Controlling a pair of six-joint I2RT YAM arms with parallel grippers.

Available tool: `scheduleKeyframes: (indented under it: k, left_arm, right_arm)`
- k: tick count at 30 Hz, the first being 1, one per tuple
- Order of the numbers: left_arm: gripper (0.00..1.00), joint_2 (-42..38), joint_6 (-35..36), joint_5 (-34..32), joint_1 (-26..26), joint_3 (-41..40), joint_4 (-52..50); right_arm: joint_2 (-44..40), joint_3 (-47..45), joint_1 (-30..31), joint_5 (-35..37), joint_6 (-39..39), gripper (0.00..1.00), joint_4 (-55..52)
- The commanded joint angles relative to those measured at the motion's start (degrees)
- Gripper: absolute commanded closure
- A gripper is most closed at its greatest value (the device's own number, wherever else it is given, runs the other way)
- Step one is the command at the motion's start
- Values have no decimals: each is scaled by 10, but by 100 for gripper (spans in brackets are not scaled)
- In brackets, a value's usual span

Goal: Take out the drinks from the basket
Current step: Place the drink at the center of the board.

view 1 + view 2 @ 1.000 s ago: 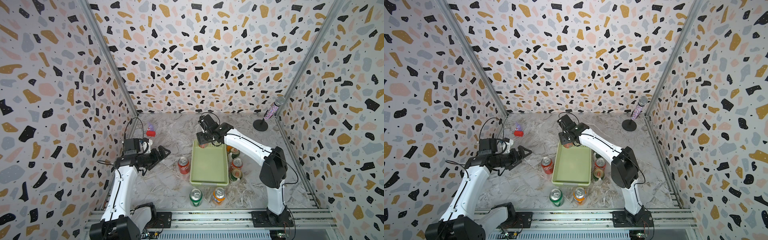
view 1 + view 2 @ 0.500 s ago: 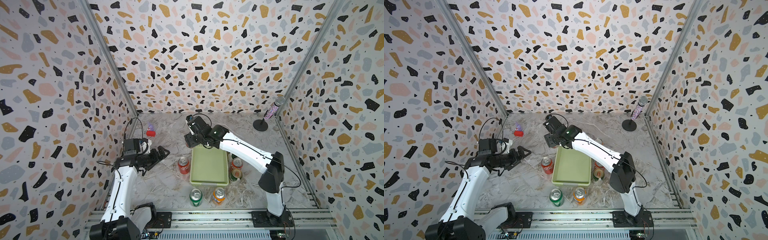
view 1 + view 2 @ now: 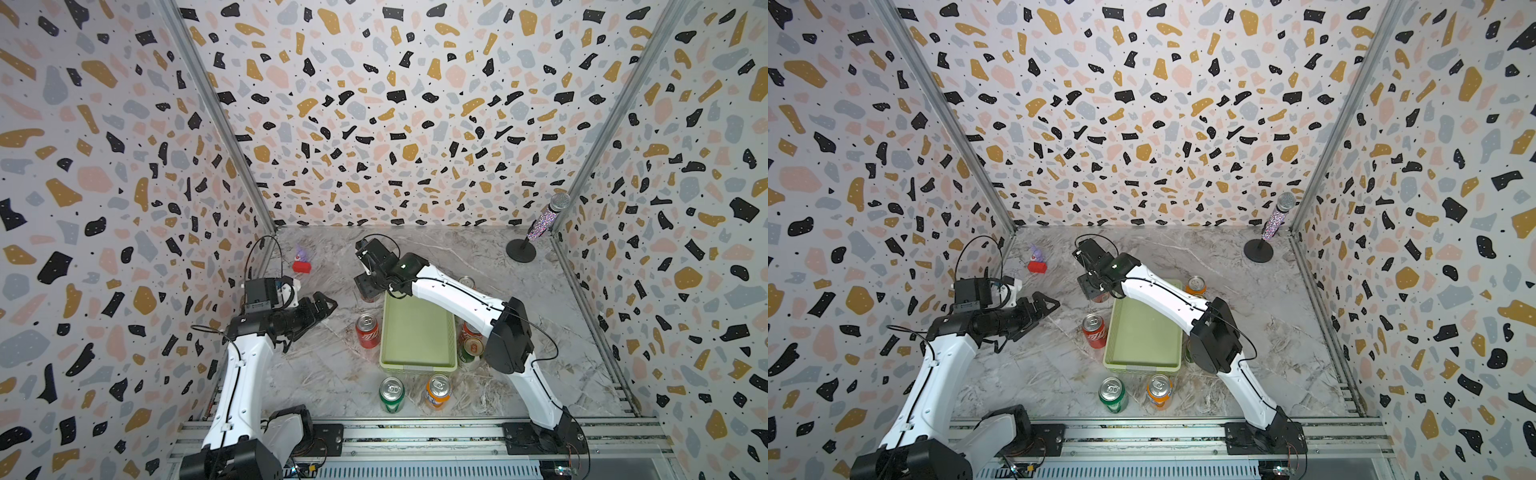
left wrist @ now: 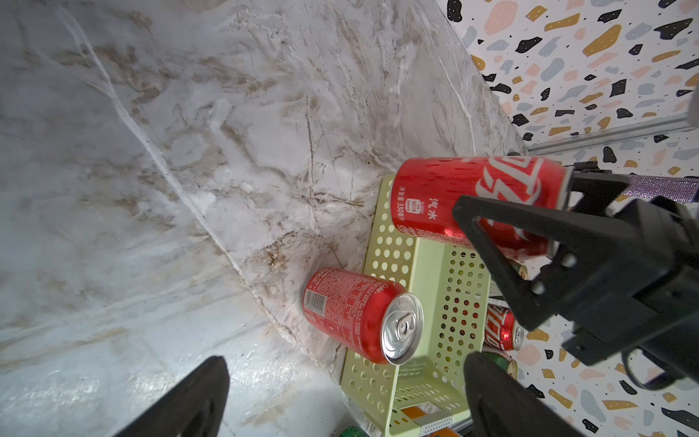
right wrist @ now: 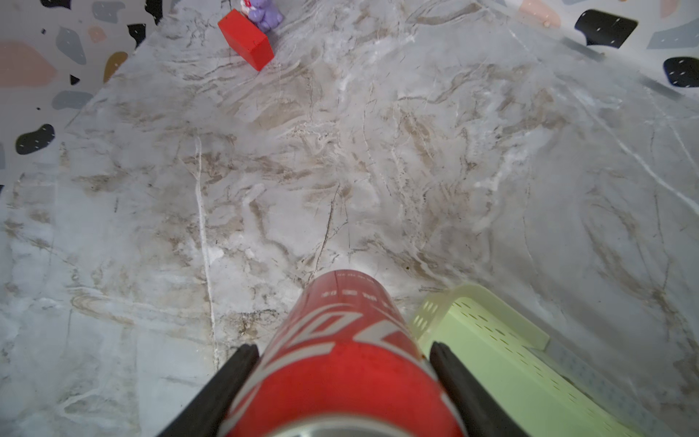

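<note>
Six drinks stand on the counter (image 3: 332, 374) around the basket (image 3: 417, 362) in a top view, and a seventh hangs in the right hand (image 3: 366, 286). The basket's pale green floor lies bare in both top views.

The right hand is clamped on a red can (image 5: 340, 333), one black finger (image 5: 242, 363) pressed to each side of it near the top. That can sits outside the basket, just off its far corner on the left arm's side. Whether its base touches the counter I cannot tell.

Of the drinks on the counter, an upright red can (image 3: 368, 330) stands just beside the basket's long wall on the left arm's side. A bright green can (image 3: 392, 394) and an orange can (image 3: 437, 390) stand side by side in front of the near end. Another red can (image 3: 471, 329) and a dark green can (image 3: 471, 347) with a gold top stand against the opposite long wall, partly hidden by the right arm. An orange can (image 3: 1196, 286) stands near the far corner on that side.

The left hand (image 3: 324, 305) hovers over bare counter, apart from the basket. Its fingers (image 4: 189, 401) are spread wide with nothing between them.

A red block (image 3: 302, 267) with a small purple figure sits near the back wall, and a glittery microphone (image 3: 540, 222) on a round stand is in the far corner.
</note>
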Motion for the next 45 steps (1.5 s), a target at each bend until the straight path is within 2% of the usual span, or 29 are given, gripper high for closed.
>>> scheduleKeyframes:
  k: [1,20,26,39,45]
  left_arm:
    - [0,-10,6,6,3,4,3]
    - [0,-13,6,9,7,4,3]
    - [0,-15,6,9,6,3,4]
    - [0,-15,6,10,7,3,3]
    - [0,-15,6,12,7,2,4]
  right_arm:
    - [-12,38,2,4,-5,64,16]
    - [62,58,3,-9,-12,61,2]
    - [73,58,2,-13,-8,53,-5]
    - [71,51,3,-15,-16,24,-27]
    - [66,45,2,-12,-17,21,-27]
